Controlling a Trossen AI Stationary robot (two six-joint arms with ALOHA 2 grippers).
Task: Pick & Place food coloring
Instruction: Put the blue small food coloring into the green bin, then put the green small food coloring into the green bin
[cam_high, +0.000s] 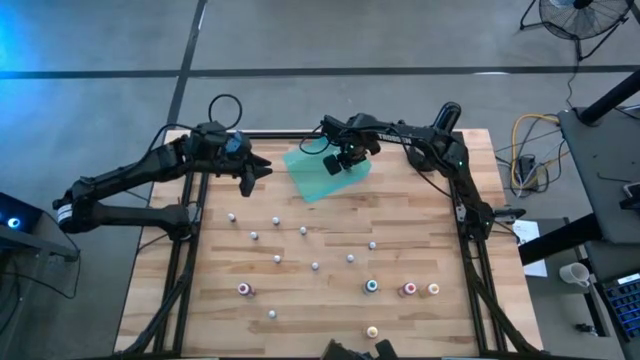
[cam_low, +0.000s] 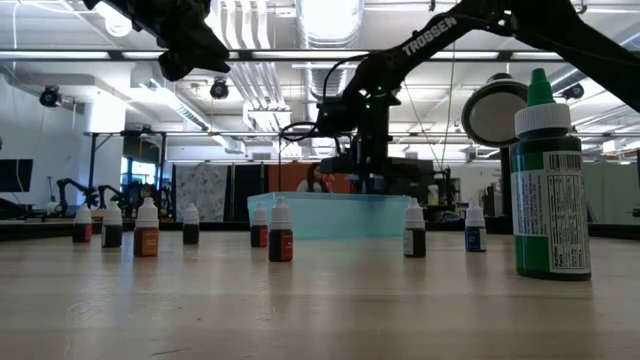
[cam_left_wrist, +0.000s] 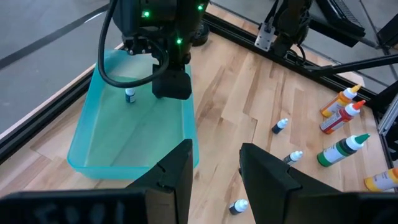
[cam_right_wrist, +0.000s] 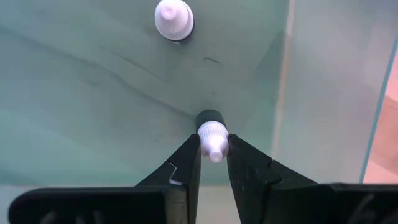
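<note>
- The pale butcher-block wooden bench carried everything, with small white-capped food-coloring bottles scattered upright across its middle and near side.
- The translucent teal rectangular plastic tray lay at the far edge of the bench, between the two arms.
- The right arm's tool hung inside the tray, its two dark fingers clamped on the white cap of a dark-bodied little bottle standing on the tray floor.
- The left arm's tool hovered beside the tray, fingers apart and holding nothing.
- A large green bottle with a white collar stood close to the low camera.
- One more tiny white-capped bottle stood in the tray, apart from the gripped one.
</note>
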